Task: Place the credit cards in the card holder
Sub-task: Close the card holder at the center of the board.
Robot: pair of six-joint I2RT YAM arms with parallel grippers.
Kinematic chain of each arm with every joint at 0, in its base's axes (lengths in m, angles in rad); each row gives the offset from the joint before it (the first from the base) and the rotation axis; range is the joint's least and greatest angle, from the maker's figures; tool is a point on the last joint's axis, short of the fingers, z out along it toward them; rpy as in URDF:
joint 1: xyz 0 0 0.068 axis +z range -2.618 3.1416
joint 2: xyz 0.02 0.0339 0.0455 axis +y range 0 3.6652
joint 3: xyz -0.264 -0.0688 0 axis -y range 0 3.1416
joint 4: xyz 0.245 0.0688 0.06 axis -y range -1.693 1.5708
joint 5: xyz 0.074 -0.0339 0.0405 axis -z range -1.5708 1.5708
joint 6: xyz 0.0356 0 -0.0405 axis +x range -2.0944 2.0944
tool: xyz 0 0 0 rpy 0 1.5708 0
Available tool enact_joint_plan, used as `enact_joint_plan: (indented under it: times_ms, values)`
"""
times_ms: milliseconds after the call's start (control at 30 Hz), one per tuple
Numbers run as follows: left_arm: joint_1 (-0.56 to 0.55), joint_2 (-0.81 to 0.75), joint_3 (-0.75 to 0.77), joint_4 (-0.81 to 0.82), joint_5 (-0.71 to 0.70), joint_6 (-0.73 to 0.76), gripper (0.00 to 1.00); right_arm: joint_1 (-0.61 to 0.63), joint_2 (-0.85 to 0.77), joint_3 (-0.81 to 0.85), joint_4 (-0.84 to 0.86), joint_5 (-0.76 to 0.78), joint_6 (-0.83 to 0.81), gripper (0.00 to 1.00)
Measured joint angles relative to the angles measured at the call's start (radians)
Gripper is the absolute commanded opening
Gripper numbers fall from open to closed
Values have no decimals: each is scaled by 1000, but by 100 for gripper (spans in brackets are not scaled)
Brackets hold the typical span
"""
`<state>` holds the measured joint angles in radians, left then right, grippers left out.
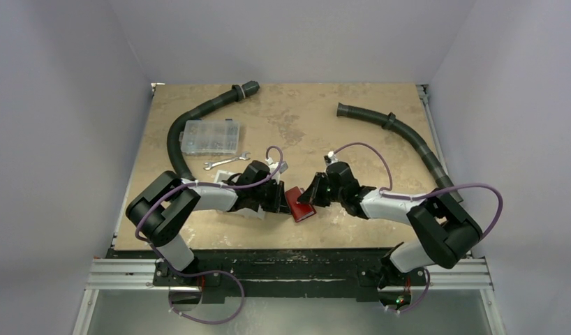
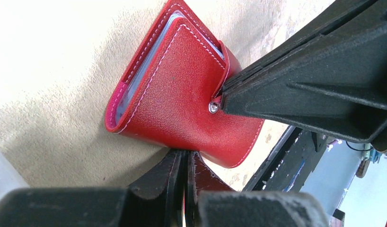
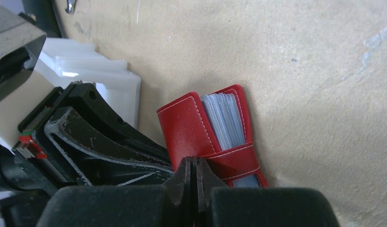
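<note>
Beige, mottled tabletop [image 1: 324, 125] bears the red card holder [image 3: 187, 130], folded over, near the front centre and between both grippers. Pale blue-grey credit cards [image 3: 224, 118] show stacked inside it. The right gripper [image 3: 194, 170], jaws pressed together, touches the snap tab [image 3: 232, 158]. The left gripper [image 2: 184, 163], jaws likewise closed to a slit, meets the holder's opposite edge. A white bin [image 3: 111, 80] sits just beside the left gripper. Farther back lie a wrench [image 1: 225, 163], a clear compartment box [image 1: 211, 137] and two black hoses [image 1: 401, 129].

Left arm [image 1: 213, 197] and right arm [image 1: 387, 204] show black joints, pale grey shells (smooth plastic) and looping purple cables [image 1: 478, 185].
</note>
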<state>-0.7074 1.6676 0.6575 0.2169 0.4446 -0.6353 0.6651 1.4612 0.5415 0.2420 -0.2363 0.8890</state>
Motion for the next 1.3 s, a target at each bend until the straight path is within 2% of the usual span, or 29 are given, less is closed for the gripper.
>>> enact_joint_plan:
  times_ms: [567,1300]
  values:
    - [0,0,0,3,1,0,0,-26,-11,-77,97,12,273,0]
    - [-2,3,0,25,-14,-1,0,-19,16,-35,69,71,269,0]
